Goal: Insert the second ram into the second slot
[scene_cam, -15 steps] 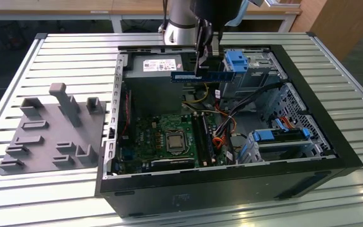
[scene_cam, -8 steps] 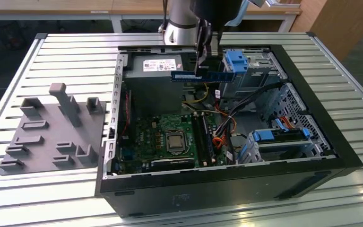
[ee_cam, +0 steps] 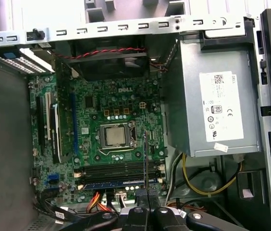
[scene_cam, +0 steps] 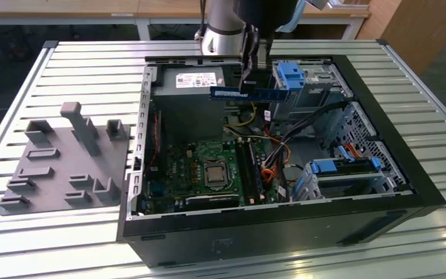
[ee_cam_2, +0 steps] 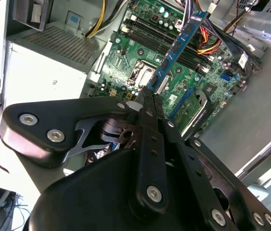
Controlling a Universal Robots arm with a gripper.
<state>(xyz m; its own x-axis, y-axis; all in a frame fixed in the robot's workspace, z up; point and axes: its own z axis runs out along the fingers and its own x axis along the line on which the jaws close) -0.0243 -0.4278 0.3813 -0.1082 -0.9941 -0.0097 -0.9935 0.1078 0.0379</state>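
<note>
The second ram [scene_cam: 250, 93] is a thin blue stick with dark chips. My gripper [scene_cam: 248, 86] is shut on its middle and holds it level above the open computer case, over the power supply's edge. In the second wrist view the ram [ee_cam_2: 176, 48] reaches out from my fingertips [ee_cam_2: 147, 98] over the green motherboard [ee_cam_2: 140, 62]. In the first wrist view the ram shows edge-on [ee_cam: 145, 156] above the long black memory slots [ee_cam: 116, 171]. Another blue stick [ee_cam: 109, 185] sits in one of those slots. The slots run beside the processor socket [scene_cam: 250, 165].
The black case [scene_cam: 409, 174] lies open on a slatted metal table [scene_cam: 83, 64]. Inside are the grey power supply [scene_cam: 195, 78], light-blue drive clips [scene_cam: 289, 72], and orange and yellow cables [scene_cam: 268, 174]. A grey fixture plate [scene_cam: 60, 163] with upright pegs lies at the exterior view's left.
</note>
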